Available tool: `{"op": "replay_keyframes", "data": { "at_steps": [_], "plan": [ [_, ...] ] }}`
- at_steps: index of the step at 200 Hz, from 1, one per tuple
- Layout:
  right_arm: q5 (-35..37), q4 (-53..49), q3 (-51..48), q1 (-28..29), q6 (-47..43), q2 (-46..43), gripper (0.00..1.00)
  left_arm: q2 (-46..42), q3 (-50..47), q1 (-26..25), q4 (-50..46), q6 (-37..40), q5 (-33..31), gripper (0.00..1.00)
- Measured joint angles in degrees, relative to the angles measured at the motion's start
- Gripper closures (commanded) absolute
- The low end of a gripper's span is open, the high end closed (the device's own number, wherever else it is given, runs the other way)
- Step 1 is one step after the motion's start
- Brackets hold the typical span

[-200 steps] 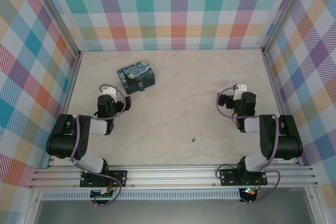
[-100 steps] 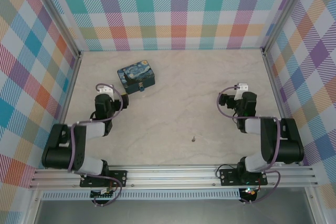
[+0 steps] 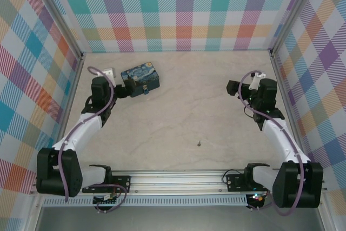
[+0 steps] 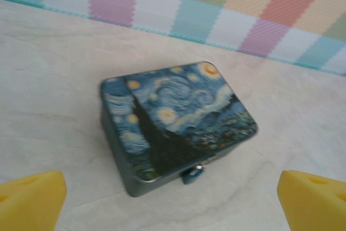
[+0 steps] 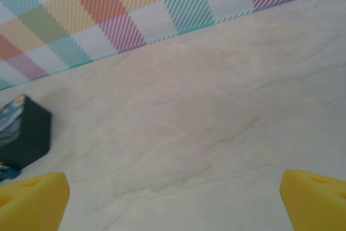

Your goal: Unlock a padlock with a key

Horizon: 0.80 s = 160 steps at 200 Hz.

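The padlock (image 4: 193, 173), tiny and teal-blue, hangs at the front latch of the blue swirly-painted tin box (image 4: 173, 123). From above, the padlock (image 3: 145, 89) is a small speck on the box's near edge. The key (image 3: 199, 144) lies alone on the marble floor, nearer the arm bases. My left gripper (image 3: 122, 87) hovers just left of the box, open, its yellow fingertips (image 4: 30, 201) wide apart with nothing between them. My right gripper (image 3: 231, 87) is far to the right, also open over bare floor, yellow fingertips (image 5: 316, 198) spread. The tin box (image 5: 21, 133) sits at the left edge of the right wrist view.
Checked fabric walls (image 3: 184, 9) close in the back and both sides. The marble floor (image 3: 189, 106) stretches between the two arms. A metal rail (image 3: 178, 179) with the arm bases runs along the near edge.
Both arms have stretched out away from their bases. The left gripper moved up beside the tin box; the right gripper moved up. Box, padlock and key have stayed put.
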Motion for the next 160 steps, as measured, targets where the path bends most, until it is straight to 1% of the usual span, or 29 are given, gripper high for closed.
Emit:
{"op": "replay_keyframes", "data": {
  "at_steps": [27, 63, 101, 160],
  "plan": [
    [-3.5, -7.4, 1.5, 1.9, 3.0, -1.2, 0.0, 7.2, 7.7, -4.4, -6.3, 0.9, 0.9, 0.0],
    [-4.8, -13.2, 1.5, 3.3, 4.7, -1.3, 0.0, 20.2, 20.0, -8.3, -14.0, 3.0, 0.6, 0.0],
    [-5.0, -14.1, 1.5, 3.3, 5.6, -1.3, 0.0, 32.2, 31.9, -11.1, -20.8, 4.7, -1.1, 0.0],
    [-5.0, -14.2, 1.5, 3.4, 5.6, -1.2, 0.0, 43.4, 45.2, -12.4, -27.2, 6.7, -2.7, 0.0]
  ]
}}
